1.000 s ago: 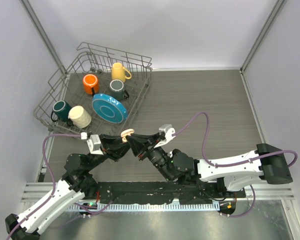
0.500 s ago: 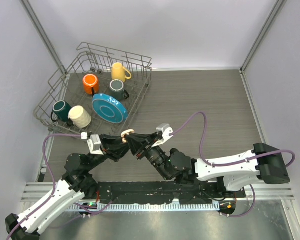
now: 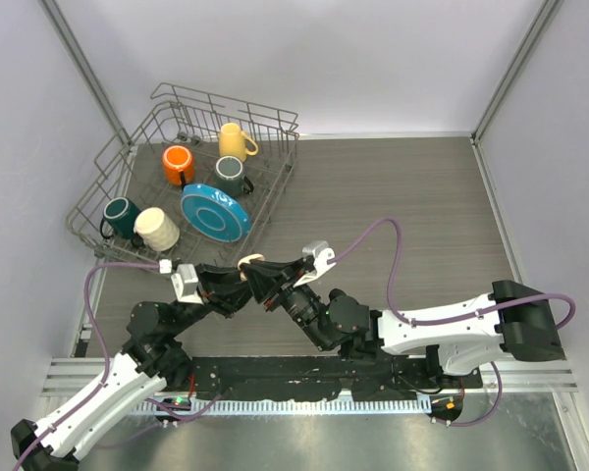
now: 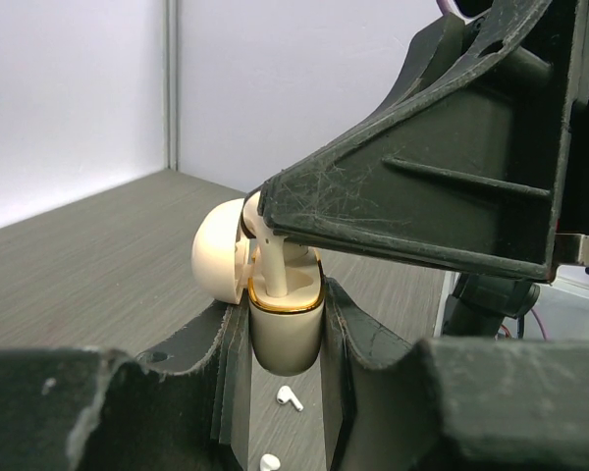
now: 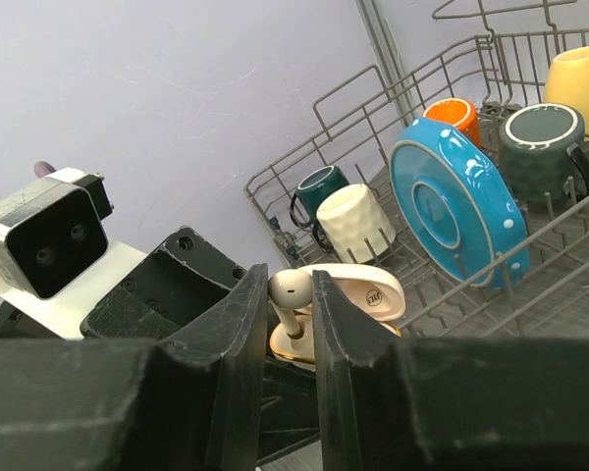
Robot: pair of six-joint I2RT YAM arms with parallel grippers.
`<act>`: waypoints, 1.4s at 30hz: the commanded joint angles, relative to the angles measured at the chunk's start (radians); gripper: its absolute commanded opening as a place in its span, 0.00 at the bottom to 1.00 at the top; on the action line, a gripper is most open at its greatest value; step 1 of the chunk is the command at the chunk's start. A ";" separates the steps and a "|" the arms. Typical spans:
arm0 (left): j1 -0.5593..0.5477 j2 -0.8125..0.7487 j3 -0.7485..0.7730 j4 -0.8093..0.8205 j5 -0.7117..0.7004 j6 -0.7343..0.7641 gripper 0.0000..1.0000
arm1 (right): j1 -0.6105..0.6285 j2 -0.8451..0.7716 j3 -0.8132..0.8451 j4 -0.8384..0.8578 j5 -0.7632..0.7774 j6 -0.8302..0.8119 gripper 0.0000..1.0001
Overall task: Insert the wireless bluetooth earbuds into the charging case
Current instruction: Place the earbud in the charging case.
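My left gripper [image 4: 283, 339] is shut on a cream charging case [image 4: 283, 329] with a gold rim, lid [image 4: 216, 263] hinged open, held above the table. My right gripper [image 5: 294, 294] is shut on a cream earbud [image 5: 289, 290], its stem pointing down into the case [image 5: 344, 294]. In the left wrist view the stem [image 4: 273, 267] stands in the case's opening under the right gripper's fingers [image 4: 412, 196]. Two small white earbuds [image 4: 291, 399] [image 4: 269, 461] lie on the table below. In the top view both grippers meet at the case [image 3: 249, 263].
A wire dish rack [image 3: 167, 128] at the back left holds a blue plate [image 3: 216, 212] and several mugs, orange [image 3: 178, 163], yellow [image 3: 235, 140], grey [image 3: 230, 175], teal [image 3: 119, 216] and cream [image 3: 156, 228]. Purple cables loop from both arms.
My right arm has shifted slightly left toward the left gripper, bringing the earbud over the case. The left arm has stayed still.
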 commanded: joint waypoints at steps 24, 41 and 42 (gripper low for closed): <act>0.001 -0.025 0.008 0.113 -0.028 -0.004 0.00 | -0.003 -0.046 0.115 -0.405 -0.013 0.014 0.01; 0.001 -0.048 0.005 0.096 -0.018 0.007 0.00 | -0.003 -0.042 0.230 -0.641 0.055 0.115 0.22; 0.001 -0.049 0.007 0.096 -0.018 0.007 0.00 | -0.003 -0.039 0.242 -0.661 0.055 0.120 0.25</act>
